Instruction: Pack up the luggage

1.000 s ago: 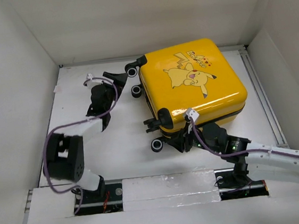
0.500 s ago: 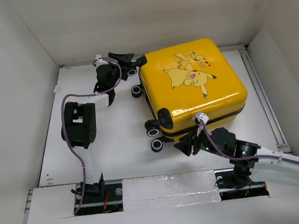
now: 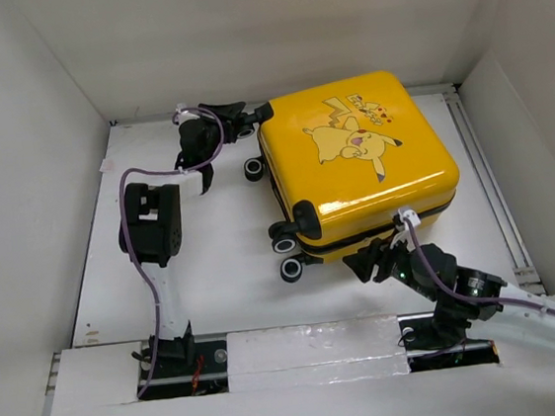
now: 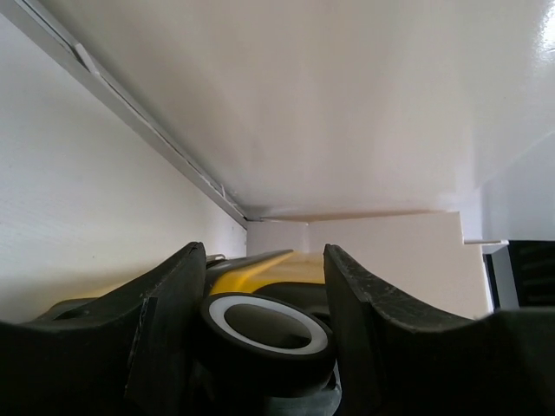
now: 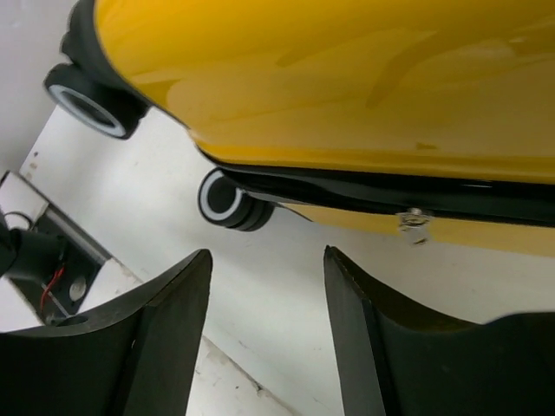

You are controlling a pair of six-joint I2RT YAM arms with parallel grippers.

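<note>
When reading outward from the near edge, start with the right gripper [image 3: 360,256], low over the white table [image 3: 211,235] at the near right, fingers parted to a middling width and holding nothing. Note the luggage [image 3: 362,159] lying just beyond it, on the far side of the fingertips: shut, flat, printed shell upward, sitting right of centre toward the far wall. Take its long axis as running left to right with a slight skew, wheel end to the left, the near wheels [image 3: 291,268] just left of this gripper. See, from the right wrist, the black zip band [image 5: 390,195] crossing the near side wall and a small metal zip pull [image 5: 414,223] hanging on it, off to the right of the gap between the fingers, not within it. Judge the right arm by far the nearer to that pull, needing only a short shift right and forward to bracket it. Look last to the far left corner and find the left gripper [image 3: 248,120] reaching in from the left, a far wheel [image 4: 267,325] set between its fingers. Judge it clamped on that wheel, not merely flanking it. Expect the opening of the case to hinge on the zip, hence on the near right arm.
</note>
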